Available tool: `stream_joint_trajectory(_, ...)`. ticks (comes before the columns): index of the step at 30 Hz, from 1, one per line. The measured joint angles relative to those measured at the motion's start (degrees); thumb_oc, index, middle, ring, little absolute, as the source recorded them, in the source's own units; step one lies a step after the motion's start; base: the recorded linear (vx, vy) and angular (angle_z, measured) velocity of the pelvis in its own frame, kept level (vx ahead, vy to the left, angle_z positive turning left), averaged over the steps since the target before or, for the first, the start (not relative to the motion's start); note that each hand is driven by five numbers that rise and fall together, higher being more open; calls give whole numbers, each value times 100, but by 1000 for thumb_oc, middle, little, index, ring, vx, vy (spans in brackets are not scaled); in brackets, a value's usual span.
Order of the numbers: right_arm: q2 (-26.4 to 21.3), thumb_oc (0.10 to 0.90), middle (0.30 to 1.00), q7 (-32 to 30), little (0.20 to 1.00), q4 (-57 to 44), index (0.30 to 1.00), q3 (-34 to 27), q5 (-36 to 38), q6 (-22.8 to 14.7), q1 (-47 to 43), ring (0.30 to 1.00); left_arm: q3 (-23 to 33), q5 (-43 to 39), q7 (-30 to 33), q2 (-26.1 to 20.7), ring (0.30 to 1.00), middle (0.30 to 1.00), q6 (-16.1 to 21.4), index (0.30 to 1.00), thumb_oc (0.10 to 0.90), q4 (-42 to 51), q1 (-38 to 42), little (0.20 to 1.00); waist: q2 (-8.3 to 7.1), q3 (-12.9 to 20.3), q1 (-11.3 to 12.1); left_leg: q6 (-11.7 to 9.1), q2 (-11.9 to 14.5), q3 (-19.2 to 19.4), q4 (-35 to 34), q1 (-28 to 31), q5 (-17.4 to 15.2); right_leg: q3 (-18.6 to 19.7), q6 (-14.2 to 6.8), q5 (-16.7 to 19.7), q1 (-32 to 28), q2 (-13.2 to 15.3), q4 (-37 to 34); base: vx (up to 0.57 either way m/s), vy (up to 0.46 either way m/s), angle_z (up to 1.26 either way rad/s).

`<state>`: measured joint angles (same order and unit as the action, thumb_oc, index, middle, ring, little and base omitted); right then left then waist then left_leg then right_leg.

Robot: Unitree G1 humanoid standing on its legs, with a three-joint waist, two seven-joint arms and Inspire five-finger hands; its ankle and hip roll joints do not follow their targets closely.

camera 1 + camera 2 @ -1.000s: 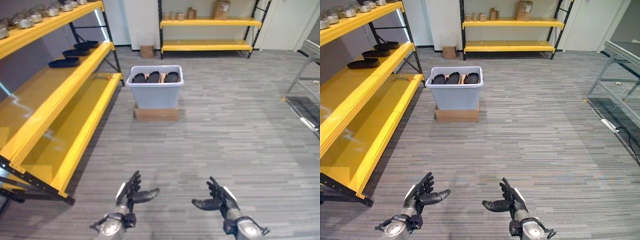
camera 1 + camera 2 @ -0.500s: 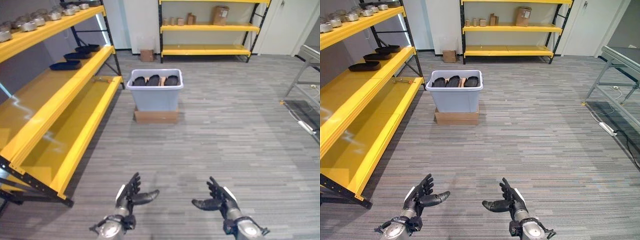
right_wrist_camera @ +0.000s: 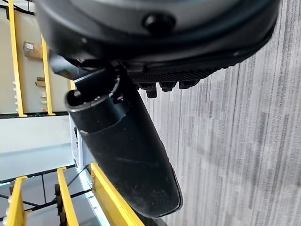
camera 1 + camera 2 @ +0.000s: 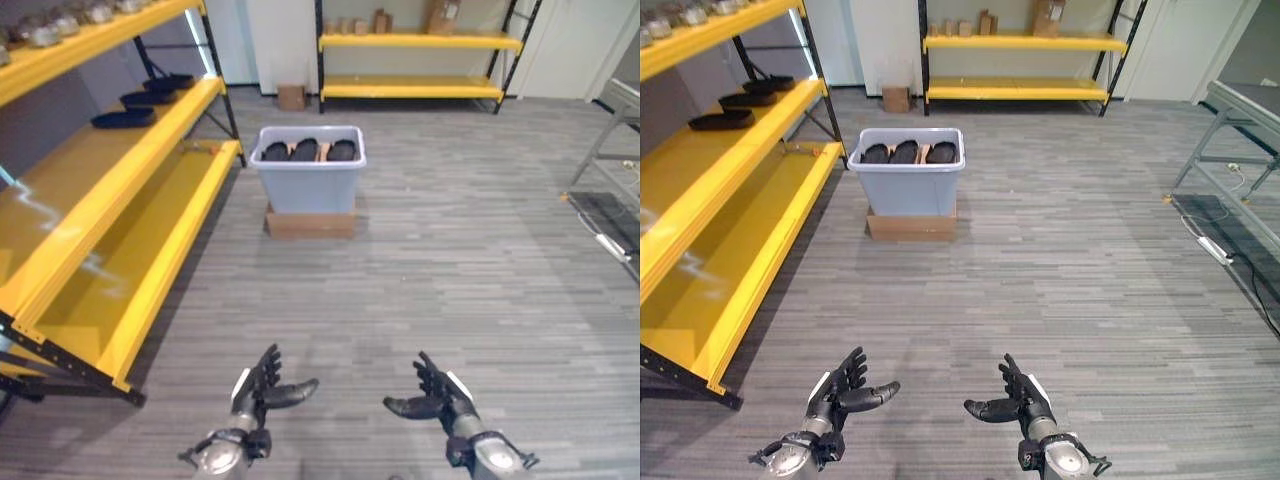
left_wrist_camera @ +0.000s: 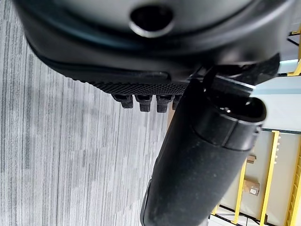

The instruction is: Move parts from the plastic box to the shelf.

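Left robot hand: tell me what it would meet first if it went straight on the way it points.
The left robot hand is open, pointing forward over bare floor. The way looks free; the plastic box stands far ahead and somewhat right of that line, though depth is hard to judge.

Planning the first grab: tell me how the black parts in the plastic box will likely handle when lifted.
The black parts look moulded and hold their shape, so probably stiff, not floppy. They lie side by side in the plastic box, so neighbours may shift once one leaves. The flat ones on the shelf suggest little tendency to roll.
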<state>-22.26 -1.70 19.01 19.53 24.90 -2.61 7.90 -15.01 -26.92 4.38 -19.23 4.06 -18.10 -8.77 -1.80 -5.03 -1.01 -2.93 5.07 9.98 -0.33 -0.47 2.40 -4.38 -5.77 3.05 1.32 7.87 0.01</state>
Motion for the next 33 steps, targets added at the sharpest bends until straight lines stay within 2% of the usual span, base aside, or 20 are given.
stream_joint_trajectory(3,-33,900,1000,-1,1000,4,1000,-5,4,-9,-266,1000,-2,3,4,-79,1000,1000,1,1000,900,-11,361,1000,-93,-308,-7,63,-35,-118,511,-273,-254,-41,22,-342,292,107,631,26,116,16)
stream_joint_trajectory(7,-17,900,1000,-9,1000,-5,1000,-59,9,-20,-360,1000,-7,6,1,-171,1000,1000,4,1000,900,-13,381,1000,-115,-448,-23,156,-171,-195,1195,-583,-593,-55,-47,-713,538,289,1275,42,163,16)
stream_joint_trajectory(8,3,900,1000,-19,1000,-36,1000,-172,11,-25,-286,1000,-51,12,-5,-180,1000,1000,1,1000,900,-41,417,1000,-138,-490,-51,441,-330,-262,1507,-715,-777,-136,-109,-748,576,455,1480,14,202,46)
stream_joint_trajectory(9,-116,900,1000,-55,1000,-80,1000,-352,22,-52,-112,1000,-153,14,-15,-89,1000,1000,-1,1000,900,-67,466,1000,43,-583,-35,532,-488,-318,1833,-749,-1039,-127,-229,-851,827,606,2310,21,220,41)
stream_joint_trajectory(12,-36,900,1000,-86,1000,-131,1000,-333,69,-78,-109,1000,-130,21,23,-121,1000,1000,5,1000,900,-144,590,1000,92,-755,-81,676,-731,-353,1949,-864,-1114,260,-95,-297,1564,710,3573,58,245,24)
stream_joint_trajectory(14,-12,900,1000,-78,1000,-165,1000,-313,88,-79,-141,1000,-148,31,14,-170,1000,1000,-3,1000,900,-177,640,1000,93,-915,-97,896,-837,-269,2291,-895,-1300,554,-47,157,2116,856,4410,165,177,-25)
stream_joint_trajectory(15,-14,900,1000,-82,1000,-209,1000,-273,90,-76,-127,1000,-157,31,23,-169,1000,1000,-19,1000,900,-176,529,1000,249,-966,-107,1016,-866,-158,2240,-818,-1364,359,-19,18,2387,914,4520,145,98,-56)
stream_joint_trajectory(16,-13,900,1000,-83,1000,-294,1000,-271,90,-80,-117,1000,-158,29,22,-189,1000,1000,-19,1000,900,-176,537,1000,304,-1010,-118,1037,-877,-121,2213,-833,-1321,228,-66,-137,2455,846,4332,144,65,-62)
stream_joint_trajectory(18,-12,900,1000,-74,1000,-387,1000,-205,89,-88,-146,1000,-124,27,21,-271,1000,1000,2,1000,900,-189,601,1000,223,-1095,-169,1103,-1052,-73,1986,-827,-1197,169,-318,-356,2520,699,3482,181,27,-23)
stream_joint_trajectory(20,-22,900,1000,-105,1000,-383,1000,-202,90,-87,-134,1000,-118,27,18,-227,1000,1000,5,1000,900,-232,687,1000,142,-1185,-204,1112,-1198,-62,1930,-806,-1206,-48,-291,-319,2614,588,2968,254,4,2)
stream_joint_trajectory(22,-28,900,1000,-152,1000,-379,1000,-204,86,-86,-121,1000,-116,25,3,-111,1000,1000,5,1000,900,-402,835,1000,76,-1261,-240,1001,-1363,-51,1572,-674,-1192,-410,-236,-100,2614,428,1760,308,-37,18)
stream_joint_trajectory(23,-27,900,1000,-150,1000,-378,1000,-204,84,-86,-119,1000,-108,24,10,-40,1000,1000,5,1000,900,-452,849,1000,49,-1272,-289,829,-1426,11,1377,-552,-1257,-424,-221,78,2600,383,1358,261,-77,39)
stream_joint_trajectory(24,-31,900,1000,-145,1000,-396,1000,-204,84,-88,-111,1000,-97,24,12,-8,1000,1000,5,1000,900,-470,848,1000,21,-1286,-380,839,-1419,131,1528,-539,-1325,-369,-259,188,2558,410,1228,208,-91,61)
stream_joint_trajectory(25,-56,900,1000,-143,1000,-414,1000,-208,82,-87,-87,1000,-110,24,-2,-10,1000,1000,5,1000,900,-475,849,1000,48,-1299,-498,1127,-1423,124,1645,-531,-1258,-358,-223,271,2494,391,1252,288,-137,56)
stream_joint_trajectory(26,-52,900,1000,-147,1000,-403,1000,-202,83,-64,-86,1000,-100,19,-7,3,1000,1000,3,1000,900,-479,830,1000,-17,-1307,-453,1100,-1482,151,1686,-458,-1377,-321,-120,340,2460,405,1339,295,-148,34)
stream_joint_trajectory(27,-117,900,1000,-140,1000,-404,1000,-219,85,-64,-64,1000,-70,16,31,139,1000,1000,3,1000,900,-479,745,1000,100,-1248,-404,1073,-1471,58,1699,-368,-1564,-322,147,316,2417,230,1635,279,-149,19)
stream_joint_trajectory(28,-149,900,1000,-139,1000,-404,1000,-245,86,-71,-56,1000,-97,17,23,171,1000,1000,4,1000,900,-460,737,1000,216,-1177,-453,1065,-1421,-49,1699,-373,-1607,-326,153,322,2395,68,1781,196,-103,20)
stream_joint_trajectory(30,-191,900,1000,-131,1000,-429,1000,-249,86,-76,-119,1000,-110,17,19,100,1000,1000,8,1000,900,-361,755,1000,247,-1149,-454,1116,-1406,-135,1485,-218,-1544,-467,193,302,2347,-101,1908,305,-151,19)
stream_joint_trajectory(32,-225,900,1000,-125,1000,-428,1000,-243,104,-75,-157,1000,-95,13,27,63,1000,1000,2,1000,900,-362,813,1000,278,-1135,-506,992,-1375,-301,1216,123,-1637,-632,601,-42,2358,-239,2329,337,-211,15)
stream_joint_trajectory(33,-257,900,1000,-126,1000,-415,1000,-230,106,-73,-149,1000,-97,12,27,71,1000,1000,3,1000,900,-361,806,1000,375,-1082,-511,968,-1245,-340,1079,301,-1669,-643,780,-176,2363,-417,2401,263,-211,11)
